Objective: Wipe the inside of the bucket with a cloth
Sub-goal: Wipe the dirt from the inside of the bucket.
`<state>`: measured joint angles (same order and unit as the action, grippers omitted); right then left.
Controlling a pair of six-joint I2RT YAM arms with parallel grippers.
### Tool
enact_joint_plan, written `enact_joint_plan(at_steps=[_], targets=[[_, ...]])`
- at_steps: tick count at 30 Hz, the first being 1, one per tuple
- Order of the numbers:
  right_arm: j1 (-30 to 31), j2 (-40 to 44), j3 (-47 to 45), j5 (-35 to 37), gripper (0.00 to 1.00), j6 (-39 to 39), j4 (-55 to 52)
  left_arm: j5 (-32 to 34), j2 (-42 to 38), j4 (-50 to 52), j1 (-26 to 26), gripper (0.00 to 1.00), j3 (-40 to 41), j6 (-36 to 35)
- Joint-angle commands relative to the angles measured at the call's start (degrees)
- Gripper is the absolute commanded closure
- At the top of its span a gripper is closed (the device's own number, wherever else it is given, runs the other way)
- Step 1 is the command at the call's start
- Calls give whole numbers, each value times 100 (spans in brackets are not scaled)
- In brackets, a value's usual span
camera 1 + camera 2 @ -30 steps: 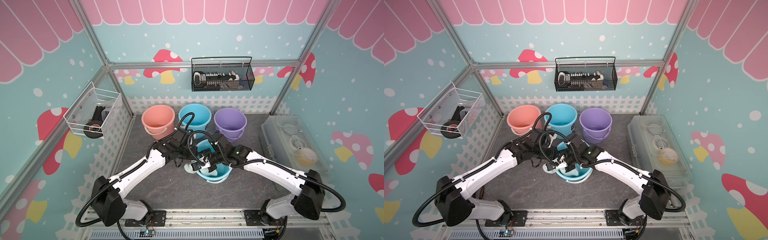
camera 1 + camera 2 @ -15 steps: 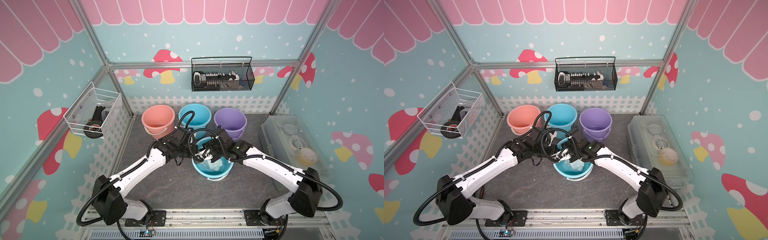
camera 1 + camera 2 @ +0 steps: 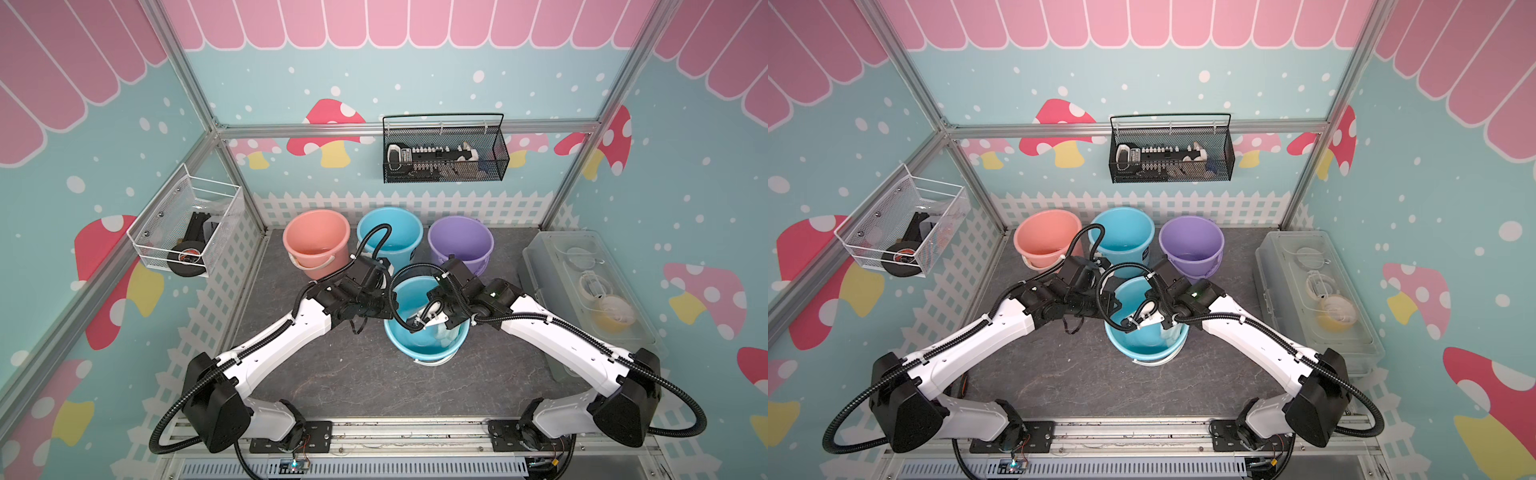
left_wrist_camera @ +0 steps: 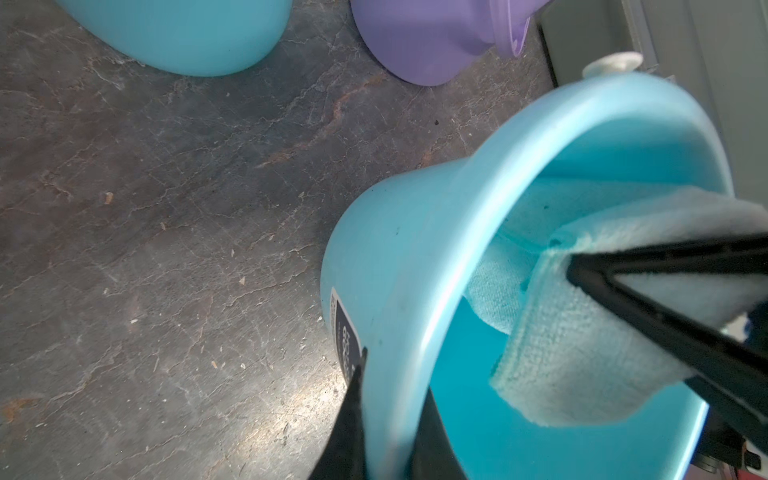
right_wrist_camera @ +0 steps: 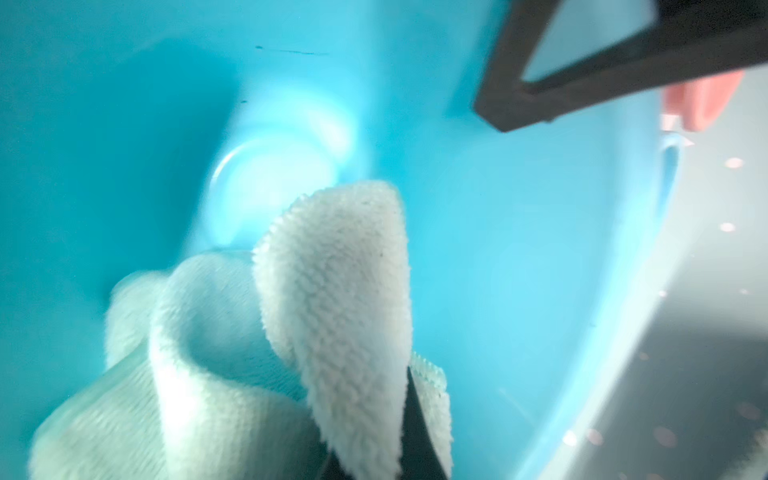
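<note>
**Bimanual wiping of the near light-blue bucket [image 3: 415,351].** The bucket is standing on the dark stone-patterned tabletop [image 3: 332,374], in front of a row of three others: a salmon-pink bucket [image 3: 316,237], a second blue bucket [image 3: 390,228] and a purple bucket [image 3: 459,241].

The left gripper [image 4: 395,386] is clamping the near bucket's rim, with one finger outside the wall and one inside. This hold is presumably bracing the light vessel so that it is not sliding or tipping under wiping pressure.

The right gripper [image 5: 411,415] is reaching down into the bucket with its jaws pinched tight on the mint-green cloth [image 5: 345,291]. The loose folds are projecting ahead of the fingertips, so that fabric rather than plastic is meeting the wall. The cloth is lying wholly inside the bucket, at the side nearer the right arm. Wiping appears to be under way, though how much of the wall has been covered cannot be told.

**Views compared.** Both top views are showing the arms converging over the bucket, but cables and wrists are hiding both grips.
- **Left wrist view:** it is revealing the fingers straddling the rim, a dark label [image 4: 345,328] on the outer wall, and the cloth draped over the right gripper's finger.
- **Right wrist view:** it is showing the bucket's pale round floor [image 5: 274,174] and the left gripper's inner finger [image 5: 582,93] beside the wall.
</note>
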<state>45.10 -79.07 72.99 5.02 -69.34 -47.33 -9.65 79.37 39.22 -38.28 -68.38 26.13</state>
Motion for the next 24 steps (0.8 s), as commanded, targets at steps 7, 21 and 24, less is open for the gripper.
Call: enact_joint_plan(at_steps=[7,21,24], targets=[[122,488,-111,-1912,100,493,-1127,127,-227,-56,-5,100,-131,-26],[245,46,-67,-3982,100,1489,333,79,-132,-125,-4,100,-193,7],[243,93,-421,-4003,100,1995,1607,66,-150,-147,-4,100,-193,-11]])
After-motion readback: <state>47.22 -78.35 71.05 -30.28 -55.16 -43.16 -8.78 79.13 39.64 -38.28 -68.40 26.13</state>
